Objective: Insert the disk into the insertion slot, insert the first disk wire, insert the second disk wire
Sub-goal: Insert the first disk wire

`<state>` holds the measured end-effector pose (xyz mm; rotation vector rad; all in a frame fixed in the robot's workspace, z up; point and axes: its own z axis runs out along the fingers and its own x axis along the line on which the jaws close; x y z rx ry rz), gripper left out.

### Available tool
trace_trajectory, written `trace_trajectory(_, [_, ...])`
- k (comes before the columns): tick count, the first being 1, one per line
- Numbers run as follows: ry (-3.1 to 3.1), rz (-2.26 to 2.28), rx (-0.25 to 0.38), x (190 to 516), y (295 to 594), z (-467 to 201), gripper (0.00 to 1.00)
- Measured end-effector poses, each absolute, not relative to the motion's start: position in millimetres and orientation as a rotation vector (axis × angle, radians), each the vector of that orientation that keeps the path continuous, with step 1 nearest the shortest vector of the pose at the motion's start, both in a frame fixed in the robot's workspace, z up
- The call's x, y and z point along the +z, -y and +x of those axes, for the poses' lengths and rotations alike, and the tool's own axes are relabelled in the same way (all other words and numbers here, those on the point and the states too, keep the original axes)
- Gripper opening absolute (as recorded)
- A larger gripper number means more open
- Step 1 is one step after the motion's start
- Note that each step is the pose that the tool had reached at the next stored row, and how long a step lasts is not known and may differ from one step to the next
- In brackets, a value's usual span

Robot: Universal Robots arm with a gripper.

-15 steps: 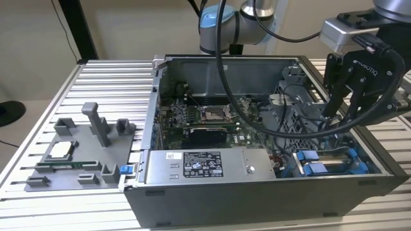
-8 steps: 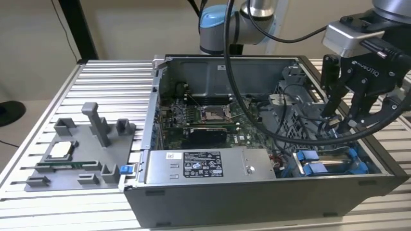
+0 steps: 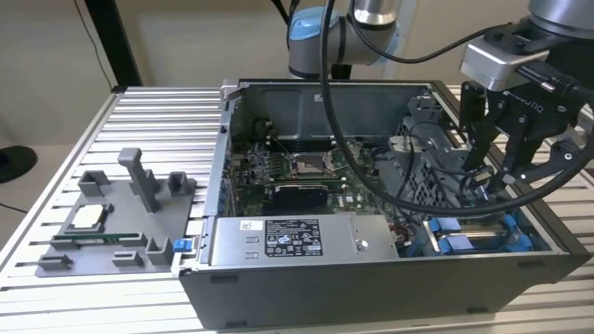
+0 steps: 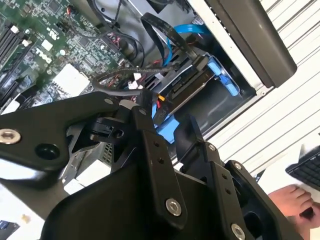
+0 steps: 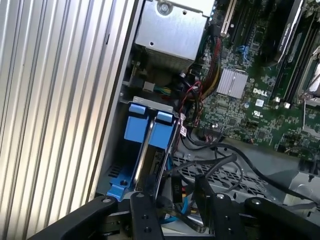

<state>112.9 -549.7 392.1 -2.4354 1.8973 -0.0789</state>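
The arm (image 3: pixel 376 10) is a silver tube with a pale blue cap (image 3: pixel 311 31) on a grey joint (image 3: pixel 357 45). Above the gripper (image 3: pixel 492 174) sits a light grey box (image 3: pixel 496 59), and thick black cables (image 3: pixel 325 76) loop past it along the arm. The gripper body is matt black with small white lettering. In both wrist views the fingers (image 4: pixel 152 160) (image 5: pixel 142 220) are flat black bars with rows of small holes, hinged on broad black links (image 4: pixel 45 130). Silver screws (image 4: pixel 173 206) mark the pivots behind the fingers. A larger silver bolt (image 4: pixel 8 135) sits on the outer link.
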Motion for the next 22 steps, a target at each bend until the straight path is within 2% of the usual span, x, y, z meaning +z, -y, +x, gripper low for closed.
trace_trajectory(22, [-1.893,-2.431,-0.09,391.5,550.4,110.8,1.0])
